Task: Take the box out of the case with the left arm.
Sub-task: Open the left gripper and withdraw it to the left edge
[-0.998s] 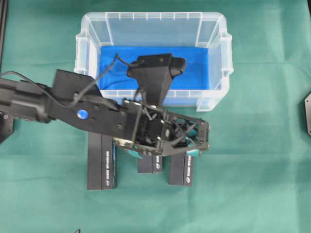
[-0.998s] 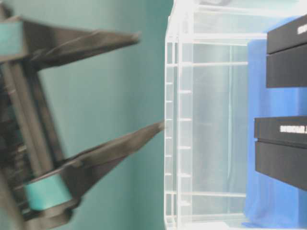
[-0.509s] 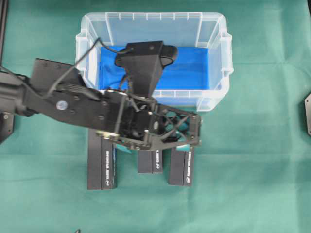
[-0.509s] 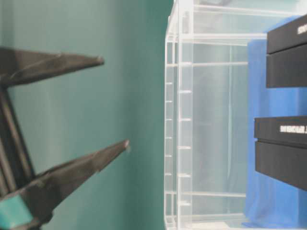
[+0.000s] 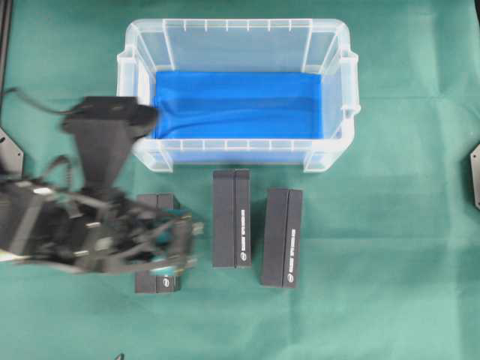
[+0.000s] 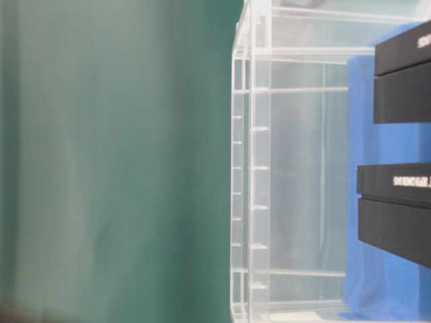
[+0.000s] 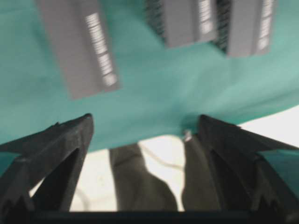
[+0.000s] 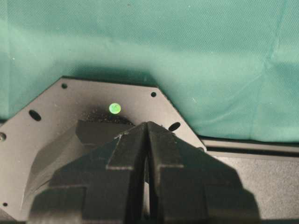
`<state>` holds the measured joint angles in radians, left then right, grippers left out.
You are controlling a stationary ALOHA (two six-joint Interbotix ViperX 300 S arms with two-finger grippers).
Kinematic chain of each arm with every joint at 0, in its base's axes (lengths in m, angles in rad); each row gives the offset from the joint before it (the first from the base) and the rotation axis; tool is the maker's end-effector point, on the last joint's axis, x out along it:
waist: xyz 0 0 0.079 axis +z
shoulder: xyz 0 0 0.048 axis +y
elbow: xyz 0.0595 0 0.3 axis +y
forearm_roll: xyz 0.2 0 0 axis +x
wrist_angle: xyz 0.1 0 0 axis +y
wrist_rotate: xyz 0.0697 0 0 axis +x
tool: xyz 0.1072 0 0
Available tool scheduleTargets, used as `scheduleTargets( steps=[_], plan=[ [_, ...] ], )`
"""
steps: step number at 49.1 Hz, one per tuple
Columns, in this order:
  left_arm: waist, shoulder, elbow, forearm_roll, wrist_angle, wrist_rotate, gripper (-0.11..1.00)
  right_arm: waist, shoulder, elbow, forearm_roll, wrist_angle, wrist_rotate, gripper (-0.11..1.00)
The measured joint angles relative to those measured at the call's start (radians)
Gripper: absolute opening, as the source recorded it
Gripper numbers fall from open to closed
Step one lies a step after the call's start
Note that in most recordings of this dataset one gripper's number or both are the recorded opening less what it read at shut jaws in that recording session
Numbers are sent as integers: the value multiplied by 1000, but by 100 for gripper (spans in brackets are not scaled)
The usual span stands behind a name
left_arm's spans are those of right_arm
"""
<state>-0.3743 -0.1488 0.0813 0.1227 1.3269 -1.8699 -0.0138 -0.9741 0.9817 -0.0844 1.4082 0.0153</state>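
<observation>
Boxes out, case [image 5: 236,25] bare: only blue cloth [image 5: 240,105] inside. Three black boxes flat on the green bench [image 5: 390,262], side by side, near the case's front wall: left box [image 5: 159,283], middle box [image 5: 231,217], right box [image 5: 282,236]. Cannot tell which one counts as the task's own box. Judging by the empty case, removal done, with little left beyond parking the arm.

Left arm [image 5: 45,225] low over the bench at the overhead view's left, blurred, partly covering the left box. Jaws spread wide, nothing between them. In the wrist view, all three boxes beyond the tips and well apart from them, none within the gap.

Right arm [image 8: 117,196] off at the bench edge, jaws pressed together, empty.
</observation>
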Motion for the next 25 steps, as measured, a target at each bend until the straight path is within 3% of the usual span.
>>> scheduleTargets(
  steps=[12,25],
  plan=[
    [-95,-160,152,0,2,-86,88,0,0,-2,0,0,2,-1],
    [-141,-242,232,0,3,-92,88,0,0,0,0,0,2,-1]
  ],
)
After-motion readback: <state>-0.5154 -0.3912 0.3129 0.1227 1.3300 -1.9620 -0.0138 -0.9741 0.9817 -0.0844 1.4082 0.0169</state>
